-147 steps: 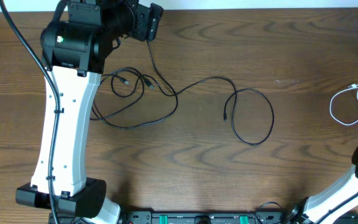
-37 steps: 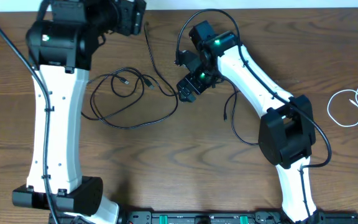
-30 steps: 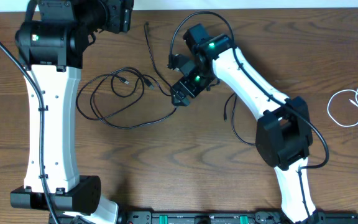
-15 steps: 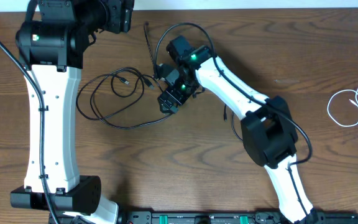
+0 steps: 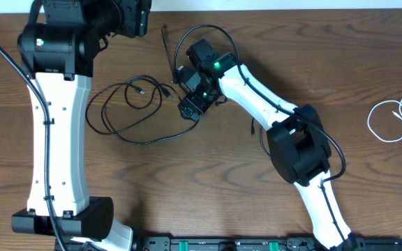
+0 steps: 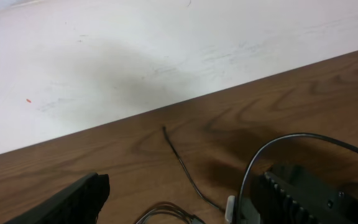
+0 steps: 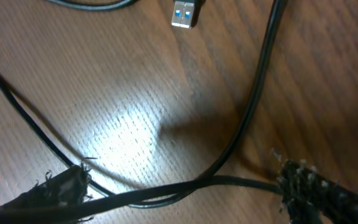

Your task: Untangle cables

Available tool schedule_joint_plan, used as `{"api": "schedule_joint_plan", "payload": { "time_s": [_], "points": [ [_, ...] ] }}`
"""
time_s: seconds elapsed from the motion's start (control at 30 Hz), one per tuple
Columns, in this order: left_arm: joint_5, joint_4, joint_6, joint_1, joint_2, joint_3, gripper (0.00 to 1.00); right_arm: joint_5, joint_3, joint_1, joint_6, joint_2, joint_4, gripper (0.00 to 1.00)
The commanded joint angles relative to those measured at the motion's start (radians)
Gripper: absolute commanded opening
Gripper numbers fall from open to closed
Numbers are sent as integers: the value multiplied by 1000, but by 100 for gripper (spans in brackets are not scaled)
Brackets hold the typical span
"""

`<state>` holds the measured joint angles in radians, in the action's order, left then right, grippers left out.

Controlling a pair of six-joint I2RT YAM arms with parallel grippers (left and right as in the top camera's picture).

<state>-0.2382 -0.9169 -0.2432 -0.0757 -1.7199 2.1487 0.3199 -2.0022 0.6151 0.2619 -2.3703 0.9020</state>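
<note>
The long black cable (image 5: 139,137) lies in loose loops at the table's centre left. One thin end (image 5: 165,31) runs up toward the far edge, and part of the cable is hidden under the right arm. My right gripper (image 5: 189,110) hovers low over a spot where two black strands cross (image 7: 199,184). It stands open, one finger on each side of the crossing. A USB plug (image 7: 185,14) lies just ahead of it. My left gripper (image 6: 185,205) is open near the far edge, above the thin cable end (image 6: 165,129). The white cable (image 5: 395,117) is coiled at the far right.
A white wall strip (image 6: 166,56) borders the table's far edge. The left arm's white link (image 5: 58,132) spans the left side. The right arm's links (image 5: 295,150) cross the middle, with its own thick black wire arching above (image 5: 204,31). A rail (image 5: 222,244) runs along the near edge.
Over the last few seconds the right arm swung left and came down over the cable crossing, settling slightly in the last half second. The left arm has shifted slightly left.
</note>
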Motion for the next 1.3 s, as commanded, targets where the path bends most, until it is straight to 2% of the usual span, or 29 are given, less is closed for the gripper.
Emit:
{"api": "schedule_joint_plan", "payload": {
  "time_s": [0.0,0.53,0.67,0.7,0.77,0.8,0.93,1.03,1.27],
  "points": [
    [-18,1,-6,2,8,-1,77,3,-13,-2,14,-21,-19,93],
    [-46,-4,-2,2,13,-1,77,26,-13,2,12,-58,-100,89],
    [-46,-6,-2,2,13,-1,77,-3,-13,2,3,-58,-102,71],
    [-46,-6,-3,2,13,-1,77,-24,-13,2,-7,-58,-101,54],
    [-46,-6,-2,2,15,-1,77,-51,-13,0,-21,-58,-94,9],
    [-46,-6,-2,2,17,-1,77,-76,-13,-3,-39,-58,-90,1],
    [-46,-7,-2,2,19,-1,77,-133,-13,-5,-84,-58,-88,1],
    [-46,-8,-2,2,21,-1,77,-256,-18,-12,-181,-54,-109,1],
    [-46,-10,-2,2,22,-1,77,-417,-56,-65,-266,-4,-94,1]
  ]
}}
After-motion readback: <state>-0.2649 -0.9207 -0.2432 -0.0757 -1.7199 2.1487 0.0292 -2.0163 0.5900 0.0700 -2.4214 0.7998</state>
